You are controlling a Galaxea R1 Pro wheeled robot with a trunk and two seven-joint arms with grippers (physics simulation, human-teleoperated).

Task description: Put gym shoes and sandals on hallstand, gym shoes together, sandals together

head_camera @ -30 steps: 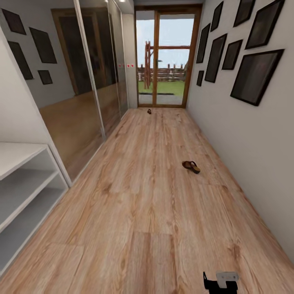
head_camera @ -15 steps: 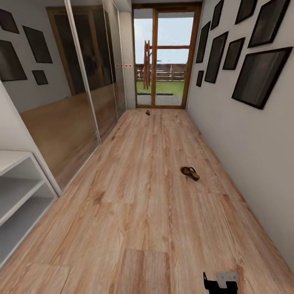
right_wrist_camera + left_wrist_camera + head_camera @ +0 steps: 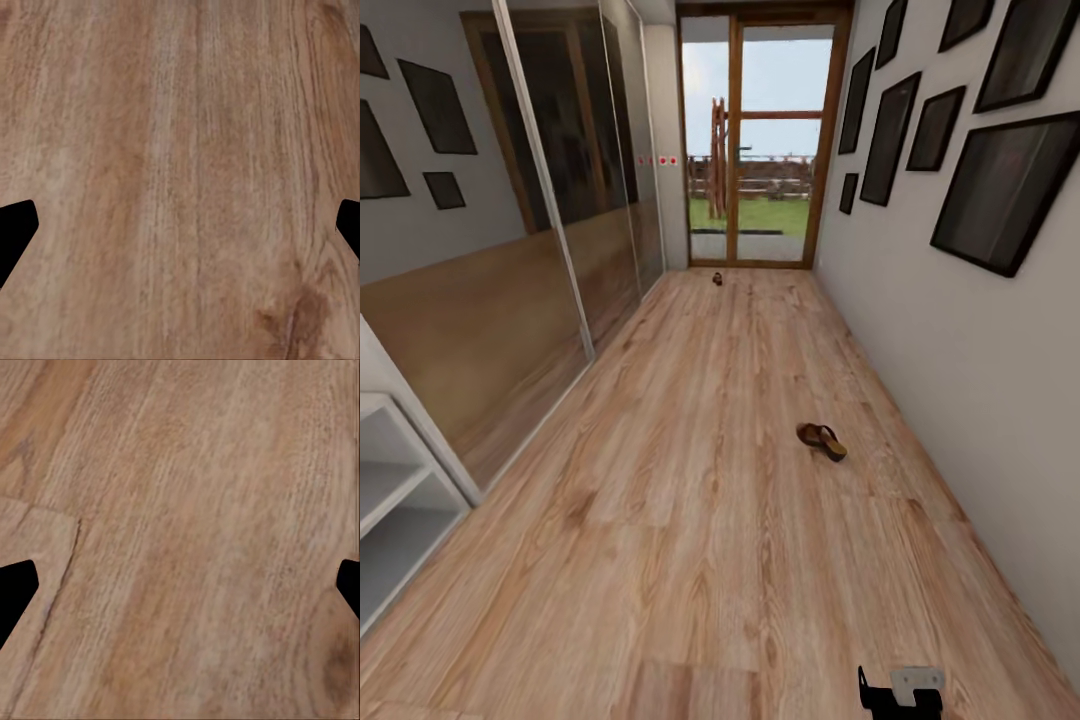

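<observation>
From my head camera I look down a corridor floor (image 3: 720,480) of light wood planks toward a glass door (image 3: 760,140). 1 sandal (image 3: 821,439) lies on the planks near the right wall, well ahead of me. A small dark thing (image 3: 716,279), too small to identify, sits on the floor just before the door. A white shoe rack (image 3: 395,500) with open shelves stands at my left. Mirrored doors (image 3: 540,200) line the left wall, and dark frames (image 3: 1000,190) hang on the right wall. In my left wrist camera, my left gripper (image 3: 180,585) has its fingers spread wide over bare planks, holding nothing. In my right wrist camera, my right gripper (image 3: 180,225) is likewise spread wide over the floor, holding nothing.
</observation>
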